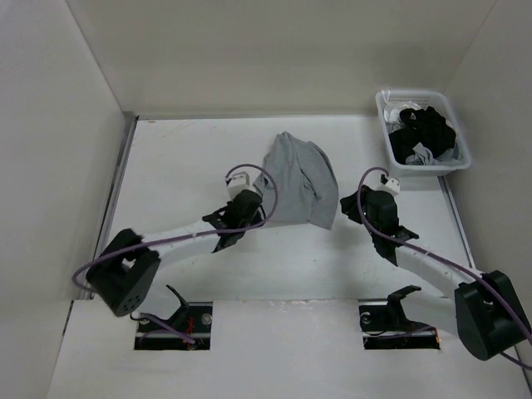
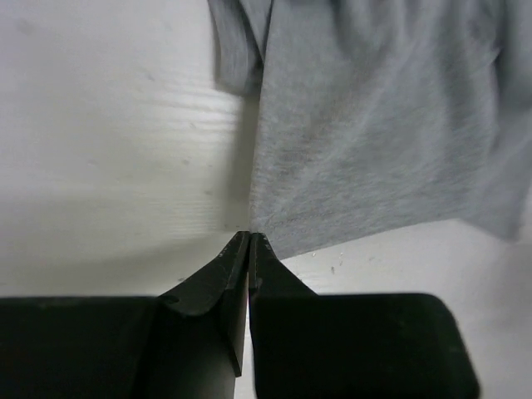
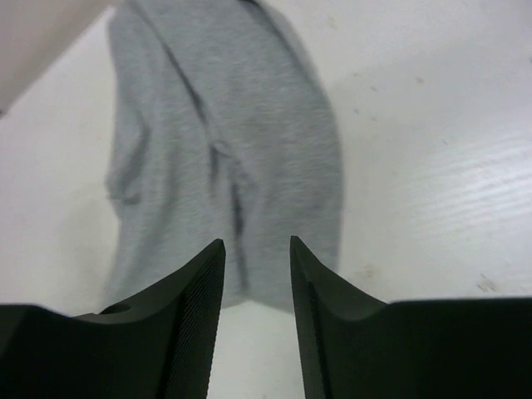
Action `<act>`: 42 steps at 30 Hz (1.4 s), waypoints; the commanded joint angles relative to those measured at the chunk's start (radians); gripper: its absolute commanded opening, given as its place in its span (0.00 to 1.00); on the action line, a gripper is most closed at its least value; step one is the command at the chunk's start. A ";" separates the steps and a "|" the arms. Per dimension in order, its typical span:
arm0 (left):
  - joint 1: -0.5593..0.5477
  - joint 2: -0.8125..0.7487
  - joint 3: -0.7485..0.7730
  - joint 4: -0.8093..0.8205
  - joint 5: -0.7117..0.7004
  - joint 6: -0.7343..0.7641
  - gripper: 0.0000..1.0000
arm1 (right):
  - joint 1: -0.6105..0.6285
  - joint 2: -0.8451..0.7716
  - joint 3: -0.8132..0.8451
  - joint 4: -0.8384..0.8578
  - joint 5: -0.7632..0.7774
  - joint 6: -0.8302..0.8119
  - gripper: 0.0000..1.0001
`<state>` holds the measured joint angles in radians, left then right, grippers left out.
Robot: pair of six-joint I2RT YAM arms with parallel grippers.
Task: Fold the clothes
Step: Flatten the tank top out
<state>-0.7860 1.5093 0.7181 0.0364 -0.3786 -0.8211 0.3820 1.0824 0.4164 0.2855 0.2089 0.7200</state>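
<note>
Our left end effector (image 2: pixel 249 238) is clenched on the near hem corner of the soft light heather-grey T-shirt (image 1: pixel 298 179); our right end effector (image 3: pixel 258 245) hangs released just short of it. It lies crumpled on the white worktop (image 1: pixel 208 270); we should pinch its other corner before spreading.

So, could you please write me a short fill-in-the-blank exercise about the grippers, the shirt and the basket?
1. The left gripper is ___ at the shirt's edge.
2. The right gripper is ___, holding nothing.
3. The basket of black and white clothes sits at the table's far ___ corner.
Missing words: shut; open; right.
</note>
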 commanded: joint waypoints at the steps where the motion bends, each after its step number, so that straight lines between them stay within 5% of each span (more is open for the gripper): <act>1: 0.060 -0.222 -0.061 0.003 -0.059 0.014 0.00 | 0.001 0.053 0.041 -0.141 0.063 0.028 0.39; 6: 0.132 -0.377 -0.134 0.014 -0.031 0.014 0.00 | 0.076 0.119 0.082 -0.232 0.069 0.052 0.41; 13: 0.211 -0.386 -0.216 0.106 0.090 0.008 0.00 | 0.269 0.166 0.140 -0.351 0.090 0.142 0.46; 20: 0.222 -0.402 -0.255 0.155 0.136 0.017 0.00 | 0.287 0.217 0.171 -0.451 0.199 0.179 0.45; 35: 0.238 -0.386 -0.282 0.226 0.198 0.033 0.01 | 0.314 0.306 0.209 -0.476 0.193 0.240 0.29; 42: 0.245 -0.402 -0.286 0.226 0.198 0.031 0.01 | 0.315 0.347 0.205 -0.460 0.169 0.243 0.29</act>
<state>-0.5480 1.1286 0.4423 0.2070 -0.1936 -0.7994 0.6827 1.4021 0.6098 -0.1680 0.3855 0.9466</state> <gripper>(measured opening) 0.011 0.291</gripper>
